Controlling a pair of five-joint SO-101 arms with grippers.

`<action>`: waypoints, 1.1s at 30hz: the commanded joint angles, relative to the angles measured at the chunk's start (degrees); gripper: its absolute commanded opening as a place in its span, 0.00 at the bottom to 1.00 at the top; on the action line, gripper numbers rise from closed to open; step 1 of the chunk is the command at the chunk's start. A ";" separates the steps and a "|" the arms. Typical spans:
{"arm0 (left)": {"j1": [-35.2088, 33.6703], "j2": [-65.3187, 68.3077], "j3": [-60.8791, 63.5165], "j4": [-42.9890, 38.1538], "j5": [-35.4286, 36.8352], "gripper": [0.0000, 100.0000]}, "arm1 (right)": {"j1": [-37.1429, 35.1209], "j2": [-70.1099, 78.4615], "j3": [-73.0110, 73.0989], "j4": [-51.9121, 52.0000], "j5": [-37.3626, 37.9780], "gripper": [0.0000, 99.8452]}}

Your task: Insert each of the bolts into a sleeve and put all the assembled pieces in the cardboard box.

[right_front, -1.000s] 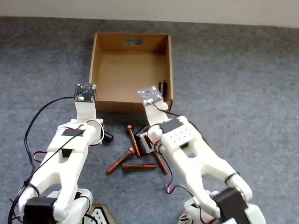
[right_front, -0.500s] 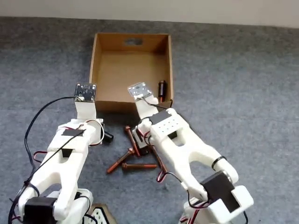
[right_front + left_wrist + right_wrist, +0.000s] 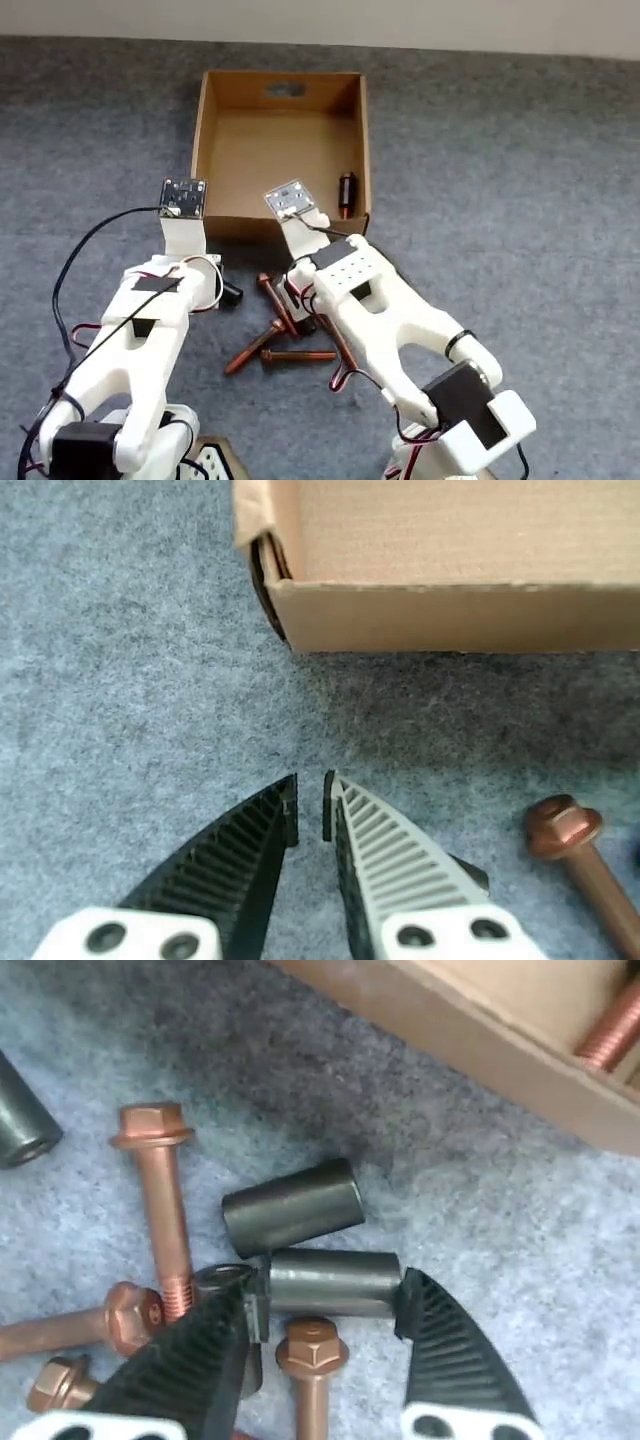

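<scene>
Overhead, you have the cardboard box point(image 3: 280, 160) at the far side of the grey carpeted worktop point(image 3: 520, 200), with one assembled piece point(image 3: 347, 193) lying inside against its right wall. Your left arm point(image 3: 150, 320) sits just short of the box's near-left corner. Your right arm point(image 3: 380, 310) hangs over a scatter of copper bolts point(image 3: 298, 355) in front of the box, and a black sleeve point(image 3: 231, 293) lies between the two arms. From the left wrist, the left arm's jaws are drawn almost together, with only a slit between the tips and nothing in them. They hang over bare carpet just before the box's corner, and one bolt head point(image 3: 565, 825) lies near them on the carpet. From the right wrist, the right arm's jaws stand wide apart, one tip at each end of a dark sleeve point(image 3: 335, 1280) that lies on the carpet between them. A second sleeve point(image 3: 292, 1207) lies just beside it on the box side, roughly parallel. A long bolt point(image 3: 160, 1200) lies near both sleeves, and another points its head at the straddled sleeve.
</scene>
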 commanded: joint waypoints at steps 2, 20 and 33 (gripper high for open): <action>0.92 0.04 -1.10 -0.88 -0.44 0.07 | -0.84 0.22 -0.57 -0.04 -0.35 0.16; 0.92 0.04 -1.10 -0.88 -0.44 0.07 | 11.82 -0.40 -1.01 0.31 -0.44 0.16; 1.01 0.04 -1.10 -0.88 -0.44 0.07 | 24.75 -5.14 -0.48 0.48 -0.35 0.16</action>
